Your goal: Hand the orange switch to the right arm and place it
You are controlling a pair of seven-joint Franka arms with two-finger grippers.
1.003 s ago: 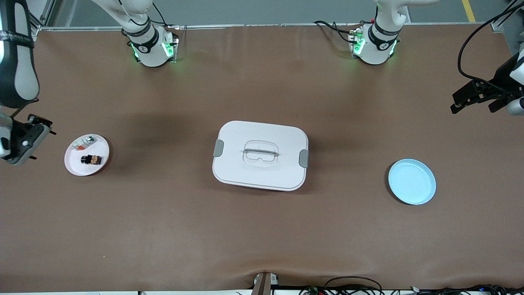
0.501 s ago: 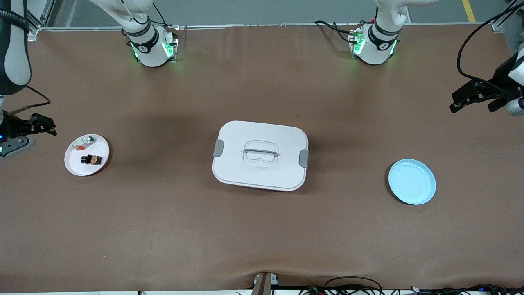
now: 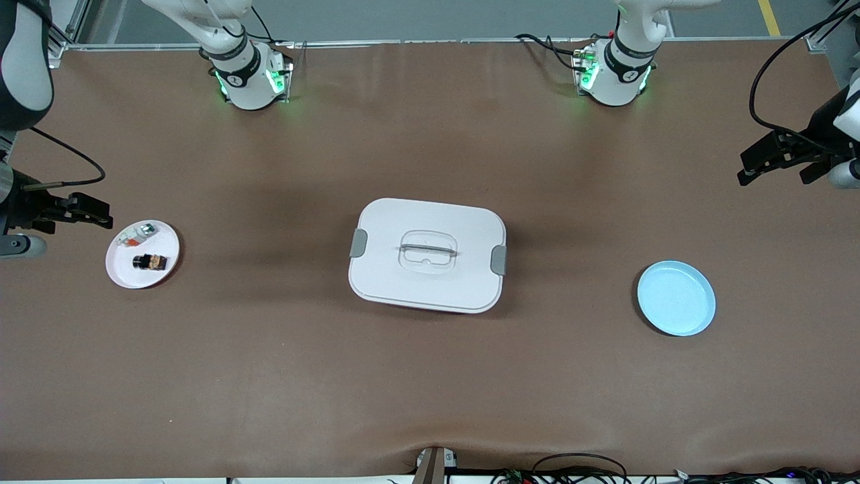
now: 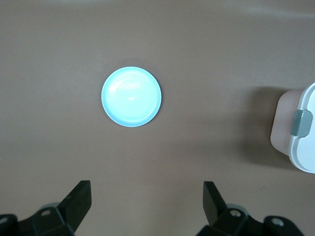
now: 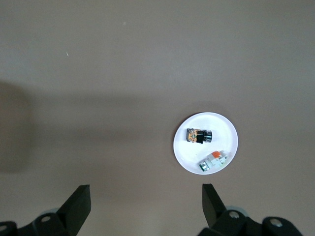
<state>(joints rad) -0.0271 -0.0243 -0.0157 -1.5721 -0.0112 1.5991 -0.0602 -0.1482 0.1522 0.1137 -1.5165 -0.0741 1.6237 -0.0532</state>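
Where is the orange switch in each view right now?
Front view: orange switch lies on the white plate toward the right arm's end.
Right wrist view: orange switch on the same white plate, beside the white-grey part.
Left wrist view: not in it.
Shared landmark: the white plate.

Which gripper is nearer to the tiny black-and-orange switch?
Right. The right gripper hangs open beside the white plate holding the orange switch; the left gripper waits open at the left arm's end.
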